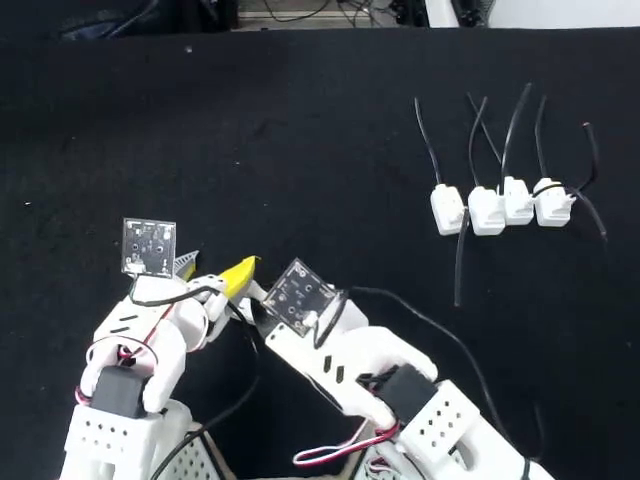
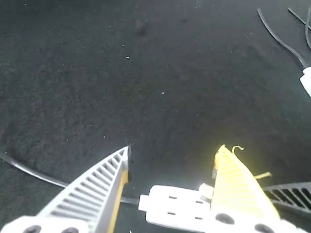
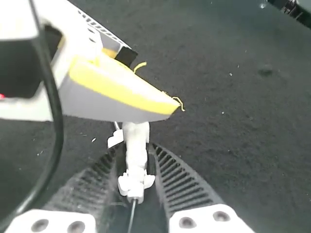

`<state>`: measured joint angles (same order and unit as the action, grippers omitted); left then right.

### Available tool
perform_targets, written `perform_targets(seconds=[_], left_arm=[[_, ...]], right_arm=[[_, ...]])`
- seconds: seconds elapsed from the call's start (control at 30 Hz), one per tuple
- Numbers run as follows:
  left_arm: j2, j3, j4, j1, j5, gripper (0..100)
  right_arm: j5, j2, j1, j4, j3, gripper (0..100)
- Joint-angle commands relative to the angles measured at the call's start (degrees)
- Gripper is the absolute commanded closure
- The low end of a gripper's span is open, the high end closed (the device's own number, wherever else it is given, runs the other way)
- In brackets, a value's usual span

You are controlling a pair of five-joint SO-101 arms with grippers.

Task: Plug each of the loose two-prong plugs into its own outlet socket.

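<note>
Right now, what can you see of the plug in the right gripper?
The white plug is slim and plastic-looking, clamped lengthwise between the dark ribbed fingers of the right gripper. A thin cord leaves its rear end. Its front end sits close by the yellow finger of the left gripper; contact unclear.

Table (image 1: 300,130): plain black.
Plugs (image 1: 487,210), upper right: white, with black cords (image 1: 515,120).
Socket (image 2: 175,206): white, dark slots.
Left gripper (image 2: 174,150): one finger yellow, one grey and ribbed.
Right gripper (image 3: 136,150): dark grey, ribbed.
Held plug (image 3: 136,160): white.
Arms (image 1: 370,360): white.

Black-covered table (image 1: 300,120) bears four white plugs (image 1: 487,210) in a row.
</note>
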<state>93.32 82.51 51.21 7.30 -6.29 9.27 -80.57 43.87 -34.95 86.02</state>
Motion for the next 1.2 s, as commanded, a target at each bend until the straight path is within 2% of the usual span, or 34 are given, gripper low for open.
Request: perform_targets(seconds=[0.0,0.17,0.33,0.8,0.93,1.17], left_arm=[[-0.4,-0.2,0.7,0.3,0.6,72],[-0.6,-0.2,0.7,0.3,0.6,72],[-0.6,-0.1,0.7,0.3,0.6,72],[-0.1,1.0,0.6,0.3,0.6,72],[-0.1,1.2,0.6,0.3,0.6,72],[-0.1,1.2,0.5,0.3,0.6,72]], right_arm=[[-0.5,-3.4,0.4,0.1,-1.1,98.8],[-0.7,-3.4,0.4,0.4,-1.3,98.8],[-7.2,-3.5,0.4,1.6,-1.4,98.8],[-7.9,-3.5,0.4,3.3,-1.8,98.8],[-10.8,-3.5,0.3,3.2,-2.2,98.8],[-11.4,-3.5,-1.5,3.3,-2.4,98.8]])
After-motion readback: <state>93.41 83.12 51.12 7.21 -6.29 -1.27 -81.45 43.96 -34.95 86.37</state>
